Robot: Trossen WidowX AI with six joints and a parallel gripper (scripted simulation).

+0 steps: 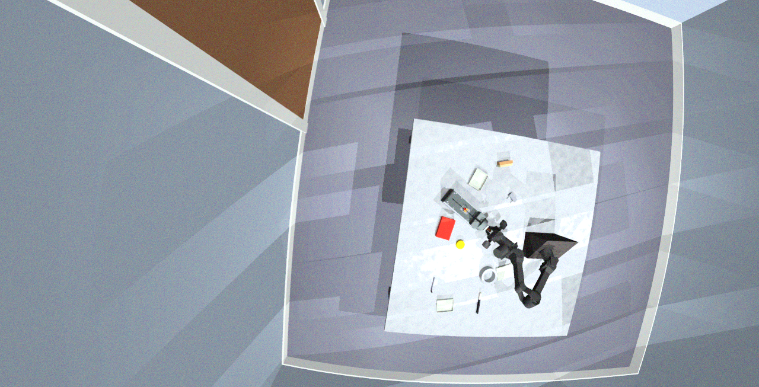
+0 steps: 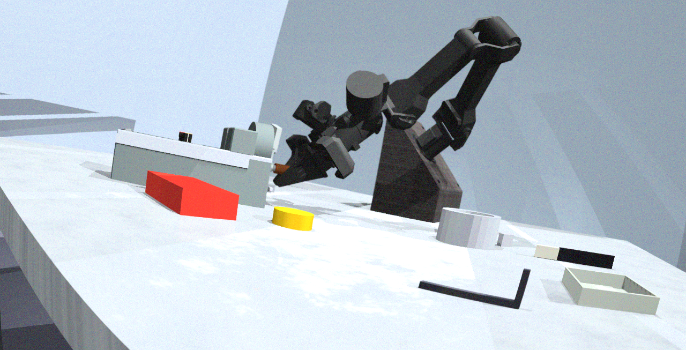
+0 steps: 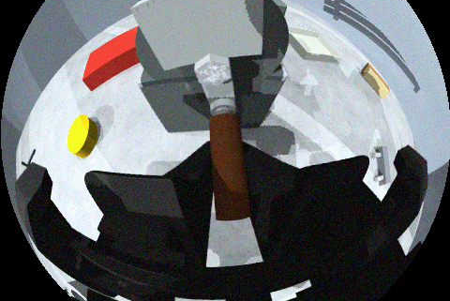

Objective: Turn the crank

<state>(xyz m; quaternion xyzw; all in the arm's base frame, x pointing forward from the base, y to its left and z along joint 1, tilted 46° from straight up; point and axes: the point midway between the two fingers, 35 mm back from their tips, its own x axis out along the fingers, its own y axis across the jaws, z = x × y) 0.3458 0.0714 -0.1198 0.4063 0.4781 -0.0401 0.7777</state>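
from here i have the gripper (image 1: 488,230) (image 2: 283,175) (image 3: 224,146) clamped on the brown handle (image 1: 488,229) (image 2: 281,169) (image 3: 228,165), at the near end of the grey machine (image 1: 460,205) (image 2: 192,168) (image 3: 213,22). the red pointer (image 1: 465,209) (image 2: 181,133) sits partway along the machine's top. i can't tell whether it's level with the brass marks, so the grasp is done; lining up may remain, and letting go certainly does.
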